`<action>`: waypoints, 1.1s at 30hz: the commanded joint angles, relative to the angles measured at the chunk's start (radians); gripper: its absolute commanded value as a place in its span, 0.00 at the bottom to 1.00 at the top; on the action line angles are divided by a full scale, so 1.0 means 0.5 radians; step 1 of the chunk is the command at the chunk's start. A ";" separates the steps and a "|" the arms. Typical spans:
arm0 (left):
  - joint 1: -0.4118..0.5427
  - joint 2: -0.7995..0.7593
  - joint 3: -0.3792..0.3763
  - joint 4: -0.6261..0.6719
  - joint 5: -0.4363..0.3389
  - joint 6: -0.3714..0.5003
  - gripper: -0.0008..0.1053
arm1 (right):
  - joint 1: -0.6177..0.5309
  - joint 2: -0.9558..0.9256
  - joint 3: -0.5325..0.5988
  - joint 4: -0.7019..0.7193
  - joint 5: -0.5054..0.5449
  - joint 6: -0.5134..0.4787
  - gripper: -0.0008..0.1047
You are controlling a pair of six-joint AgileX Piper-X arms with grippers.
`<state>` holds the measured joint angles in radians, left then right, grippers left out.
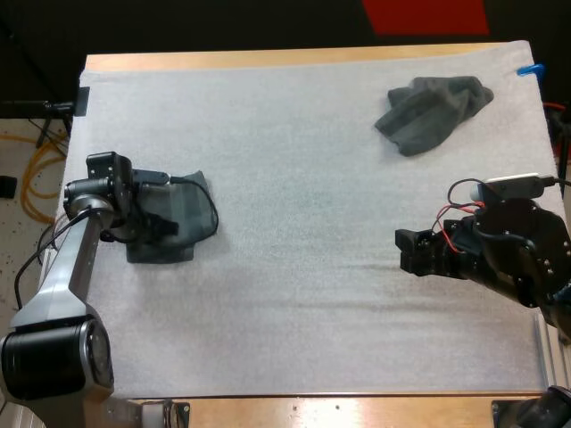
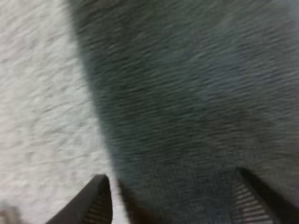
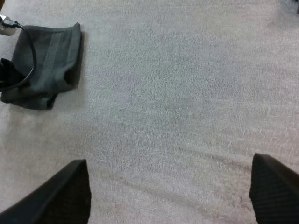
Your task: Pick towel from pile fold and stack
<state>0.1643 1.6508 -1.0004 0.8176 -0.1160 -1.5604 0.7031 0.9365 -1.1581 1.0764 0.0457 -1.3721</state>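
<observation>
A folded dark grey-green towel (image 1: 183, 214) lies on the white mat (image 1: 294, 294) at the left. My left gripper (image 1: 153, 223) sits low over it, open; in the left wrist view its fingers (image 2: 96, 200) stand wide apart above the towel's cloth (image 2: 187, 93), one near the towel's edge. A crumpled towel (image 1: 433, 109) lies at the far right of the mat. My right gripper (image 1: 410, 251) hovers over bare mat at the right, open with nothing between its fingers (image 3: 65, 191). From the right wrist view the folded towel (image 3: 46, 65) shows far off, with the left arm at it.
The mat's middle (image 3: 177, 93) is bare between the two towels. The wooden table edge (image 1: 294, 59) runs along the far side, and the near edge (image 1: 339, 410) lies below the mat.
</observation>
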 commanded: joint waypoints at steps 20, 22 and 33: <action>-0.014 -1.144 0.004 0.279 0.863 -0.070 0.63 | -0.001 -0.005 -0.006 -0.005 -0.012 -0.070 0.66; -0.013 -1.252 0.004 0.358 0.890 -0.086 0.64 | -0.002 0.006 -0.006 -0.005 0.005 -0.143 0.66; -0.103 -1.785 0.004 0.393 0.993 -0.160 0.64 | -0.573 0.185 -0.006 -0.005 0.044 -0.541 0.66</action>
<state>0.1196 0.7719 -0.9931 1.0098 0.3721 -1.6451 0.4260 1.0365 -1.1581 1.0744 0.0645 -1.6130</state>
